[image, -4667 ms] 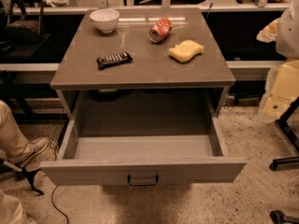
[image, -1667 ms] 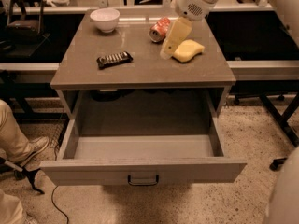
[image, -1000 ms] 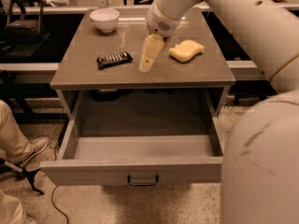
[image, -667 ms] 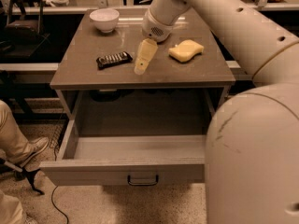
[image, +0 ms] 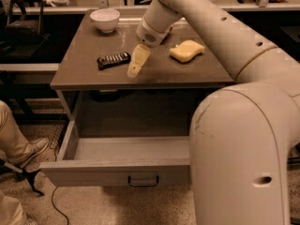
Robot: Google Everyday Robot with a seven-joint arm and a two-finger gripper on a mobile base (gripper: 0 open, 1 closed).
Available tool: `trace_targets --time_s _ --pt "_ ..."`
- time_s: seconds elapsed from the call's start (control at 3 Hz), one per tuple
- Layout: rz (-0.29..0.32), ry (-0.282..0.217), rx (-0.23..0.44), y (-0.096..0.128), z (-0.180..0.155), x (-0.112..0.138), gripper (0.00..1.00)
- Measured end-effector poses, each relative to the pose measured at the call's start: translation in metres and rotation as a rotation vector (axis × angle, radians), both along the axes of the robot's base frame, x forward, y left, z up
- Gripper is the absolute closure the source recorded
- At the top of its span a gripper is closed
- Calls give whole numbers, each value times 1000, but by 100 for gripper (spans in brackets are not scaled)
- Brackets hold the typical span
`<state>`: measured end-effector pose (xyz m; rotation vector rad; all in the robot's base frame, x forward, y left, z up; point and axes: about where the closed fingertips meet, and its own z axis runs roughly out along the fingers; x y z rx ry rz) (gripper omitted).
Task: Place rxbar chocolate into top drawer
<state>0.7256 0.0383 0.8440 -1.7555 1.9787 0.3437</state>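
The hand (image: 133, 70) hangs on the arm's wrist, pointing down and slightly left, with its tip just above the table (image: 79, 76) near the front edge. Whether it is apart or together cannot be told; it carries nothing. It stands just beside the right end of the rxbar chocolate (image: 114, 60), apparently not touching it, which suggests an approach for pickup. The bar lies flat on the table, its long axis running left to right, roughly parallel to the front edge, with the right end slightly farther back. The top drawer (image: 93, 171) below is pulled out, interior exposed, ready to receive the bar. A yellow sponge (image: 187, 50) lies well to the right.
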Motion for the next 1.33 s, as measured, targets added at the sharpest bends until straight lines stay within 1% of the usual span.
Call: trace_targets --time_s 0.33,0.67,1.33 --pt "-13 30 53 22 -5 6 0" --pt "-10 42 72 36 -7 8 0" --pt "15 64 84 60 -21 14 0"
